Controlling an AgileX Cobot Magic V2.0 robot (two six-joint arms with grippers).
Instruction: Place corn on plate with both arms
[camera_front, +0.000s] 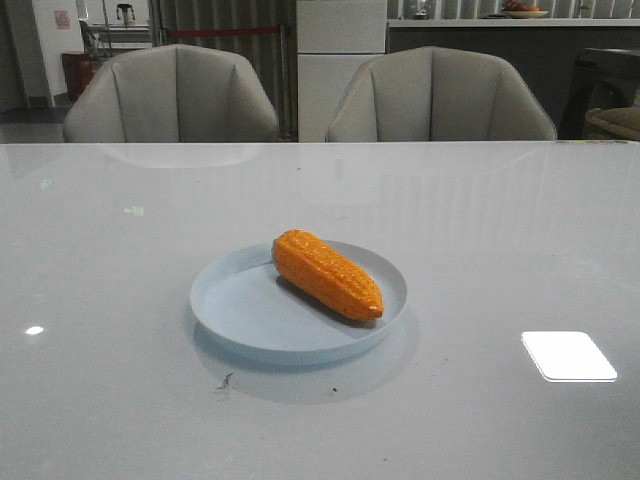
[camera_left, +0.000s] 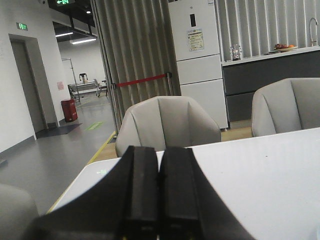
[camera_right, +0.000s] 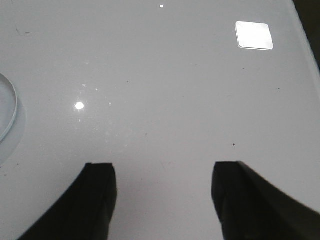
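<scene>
- Leftmost, the left gripper (camera_left: 159, 192) shows only in its own wrist view: its two black fingers (camera_left: 141, 190) are pressed together with nothing between them, raised and facing a grey chair (camera_left: 167, 125) beyond the table edge.
- Centrally, the pale-blue plate (camera_front: 240, 305) sits on the white table (camera_front: 100, 250), with the orange corn (camera_front: 326, 273) lying diagonally on it.
- Rightward, the right gripper (camera_right: 162, 197) hangs above bare tabletop, fingers (camera_right: 95, 197) spread wide and empty.

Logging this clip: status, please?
Left gripper shut, empty. Right gripper open, over bare table. Corn lying on plate. Nothing obstructing.
</scene>
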